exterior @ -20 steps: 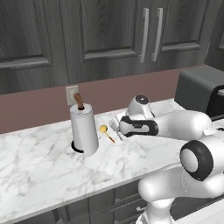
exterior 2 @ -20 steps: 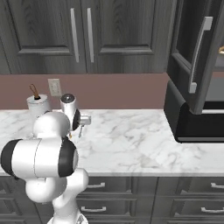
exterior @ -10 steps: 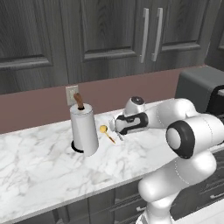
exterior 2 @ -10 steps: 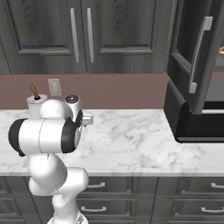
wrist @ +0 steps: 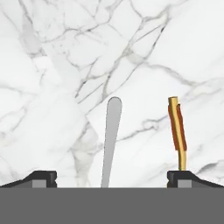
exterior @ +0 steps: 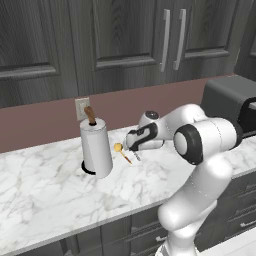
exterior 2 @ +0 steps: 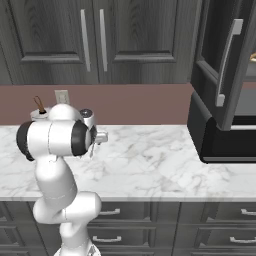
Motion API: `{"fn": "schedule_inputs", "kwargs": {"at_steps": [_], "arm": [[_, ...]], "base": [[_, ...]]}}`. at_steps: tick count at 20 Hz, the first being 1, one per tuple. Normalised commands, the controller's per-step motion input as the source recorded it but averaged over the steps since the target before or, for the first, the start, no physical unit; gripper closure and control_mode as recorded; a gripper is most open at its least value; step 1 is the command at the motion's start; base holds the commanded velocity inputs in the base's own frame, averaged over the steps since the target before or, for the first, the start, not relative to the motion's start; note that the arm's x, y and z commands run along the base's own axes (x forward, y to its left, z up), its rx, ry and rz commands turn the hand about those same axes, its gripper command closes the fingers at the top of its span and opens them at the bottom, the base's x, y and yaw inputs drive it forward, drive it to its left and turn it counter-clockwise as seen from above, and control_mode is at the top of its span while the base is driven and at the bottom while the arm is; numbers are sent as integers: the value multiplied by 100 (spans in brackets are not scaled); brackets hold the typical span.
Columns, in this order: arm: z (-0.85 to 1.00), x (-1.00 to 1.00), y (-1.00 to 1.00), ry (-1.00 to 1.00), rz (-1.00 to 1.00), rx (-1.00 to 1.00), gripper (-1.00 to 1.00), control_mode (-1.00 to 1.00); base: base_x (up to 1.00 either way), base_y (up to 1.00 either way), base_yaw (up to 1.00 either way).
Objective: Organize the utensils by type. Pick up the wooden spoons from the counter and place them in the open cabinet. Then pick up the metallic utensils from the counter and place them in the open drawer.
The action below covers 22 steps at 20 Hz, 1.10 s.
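I'm holding the gripper [wrist: 109,178] spread wide and empty, low over the counter [wrist: 52,87]. Between its fingertips [wrist: 43,177] the silver fork's handle [wrist: 110,140] is lying flat, pointing to twelve o'clock. The gold spoon's handle [wrist: 177,131] is lying just beside it, at three o'clock.

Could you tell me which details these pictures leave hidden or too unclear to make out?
- Silver handle, hand view: its working end is cut off at the bottom, so fork or spoon cannot be told.
- Gold handle, hand view: lower end hidden behind a fingertip.
- Gripper, left base view: its tips are too small to tell apart.
- Paper-towel roll, right base view: mostly hidden by the arm.
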Motion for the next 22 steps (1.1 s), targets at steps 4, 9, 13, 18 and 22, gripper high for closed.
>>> {"fn": "schedule_inputs", "kwargs": {"at_steps": [4, 9, 13, 18, 22], "arm": [[-32, 31, 7, 4, 1, -3, -100, -100], [-24, 32, 13, 1, 1, -4, -100, -100], [-31, 28, 8, 2, 2, -4, -100, -100], [-39, 26, 0, 3, 3, -1, -100, -100], [-36, 27, 0, 2, 3, 0, -100, -100]], "base": [[0, 0, 0], [0, 0, 0], [0, 0, 0], [0, 0, 0], [0, 0, 0]]}}
